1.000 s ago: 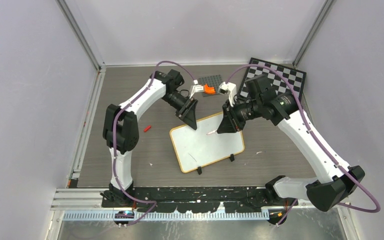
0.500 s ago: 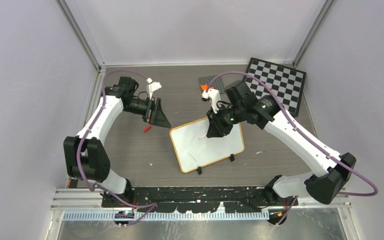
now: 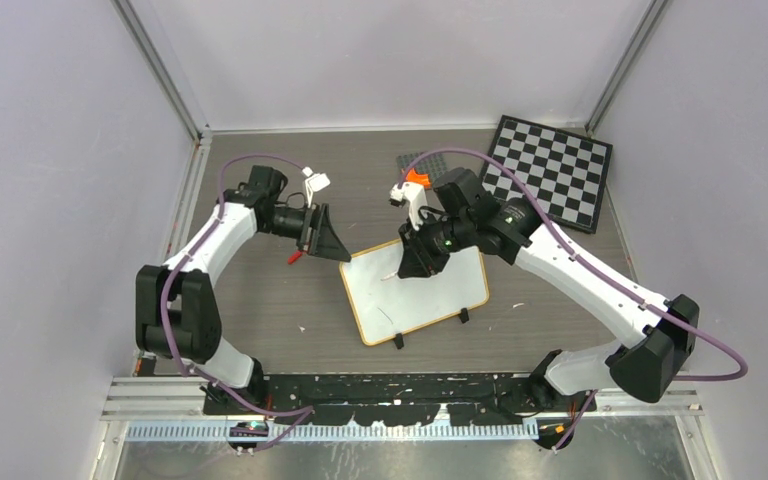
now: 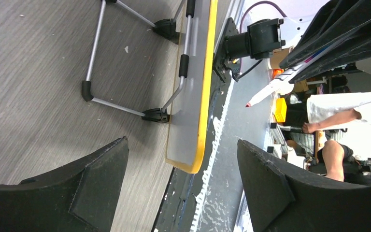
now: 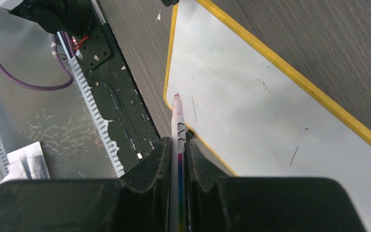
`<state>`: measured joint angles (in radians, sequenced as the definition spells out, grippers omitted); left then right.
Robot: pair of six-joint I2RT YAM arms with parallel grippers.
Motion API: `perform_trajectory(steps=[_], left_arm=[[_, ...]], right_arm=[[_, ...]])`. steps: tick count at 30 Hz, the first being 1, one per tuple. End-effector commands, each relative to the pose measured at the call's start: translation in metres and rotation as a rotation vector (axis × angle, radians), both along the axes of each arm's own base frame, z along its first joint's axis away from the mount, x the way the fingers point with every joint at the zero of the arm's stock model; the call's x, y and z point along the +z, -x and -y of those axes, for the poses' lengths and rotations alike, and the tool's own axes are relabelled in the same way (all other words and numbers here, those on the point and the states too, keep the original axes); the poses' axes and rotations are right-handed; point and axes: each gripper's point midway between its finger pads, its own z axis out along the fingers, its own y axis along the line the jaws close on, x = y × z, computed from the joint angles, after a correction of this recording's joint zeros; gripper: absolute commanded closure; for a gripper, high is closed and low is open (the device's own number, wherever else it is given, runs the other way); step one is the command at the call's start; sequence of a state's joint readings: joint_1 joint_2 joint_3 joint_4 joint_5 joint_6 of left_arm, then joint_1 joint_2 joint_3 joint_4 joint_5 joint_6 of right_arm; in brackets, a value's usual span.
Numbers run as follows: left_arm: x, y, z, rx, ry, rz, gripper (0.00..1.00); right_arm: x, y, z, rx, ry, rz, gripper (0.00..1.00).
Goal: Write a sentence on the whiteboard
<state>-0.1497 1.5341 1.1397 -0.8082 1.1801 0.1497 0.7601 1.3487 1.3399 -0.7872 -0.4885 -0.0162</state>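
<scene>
The whiteboard [image 3: 430, 292] stands tilted on its black feet mid-table, with an orange-yellow frame. Its face shows only a few thin dark marks; no red sentence shows. My right gripper [image 3: 412, 264] is shut on a white marker [image 3: 396, 271], whose tip hangs over the board's top left corner. In the right wrist view the marker [image 5: 178, 123] runs between the shut fingers above the board [image 5: 256, 111]. My left gripper [image 3: 332, 245] is open and empty just left of the board. Its wrist view shows the board's frame [image 4: 204, 92] edge-on between the open fingers [image 4: 101, 179].
A small red cap [image 3: 295, 256] lies on the table left of the board, under the left gripper. A chequered board [image 3: 552, 170] lies at the back right and a grey studded plate [image 3: 418, 162] at the back centre. A black rail [image 3: 400, 388] runs along the near edge.
My left arm swung away from the board's top to the left, then came back a little toward the board's left corner. My right gripper carried the marker leftward along the board's top.
</scene>
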Motion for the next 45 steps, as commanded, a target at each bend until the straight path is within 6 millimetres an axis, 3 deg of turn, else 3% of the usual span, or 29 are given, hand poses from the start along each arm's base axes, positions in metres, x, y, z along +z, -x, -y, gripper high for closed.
perform_trajectory(steps=[1, 8, 13, 17, 27, 38, 45], left_arm=[[0.011, -0.003, 0.013, -0.041, 0.050, 0.034, 0.16], [0.011, 0.001, 0.021, -0.069, 0.039, 0.030, 0.19], [0.011, -0.003, 0.024, -0.070, -0.005, -0.007, 0.30], [0.009, -0.003, 0.025, -0.080, -0.038, -0.023, 0.33], [0.001, 0.009, 0.035, -0.111, -0.055, 0.010, 0.41], [-0.004, 0.009, 0.037, -0.121, -0.068, 0.000, 0.57], [0.007, 0.008, 0.032, -0.105, -0.063, 0.028, 0.66]], right_arm=[[0.003, -0.001, -0.006, -0.003, -0.033, 0.028, 1.00], [-0.004, 0.004, -0.002, 0.007, -0.017, 0.040, 1.00], [-0.012, 0.003, -0.002, 0.002, 0.019, 0.075, 1.00], [-0.019, 0.005, -0.001, 0.005, 0.038, 0.087, 1.00], [-0.018, 0.006, -0.007, 0.002, 0.015, 0.089, 1.00], [-0.005, -0.017, -0.019, -0.090, 0.015, 0.135, 1.00], [0.008, -0.023, -0.032, -0.100, -0.012, 0.130, 1.00]])
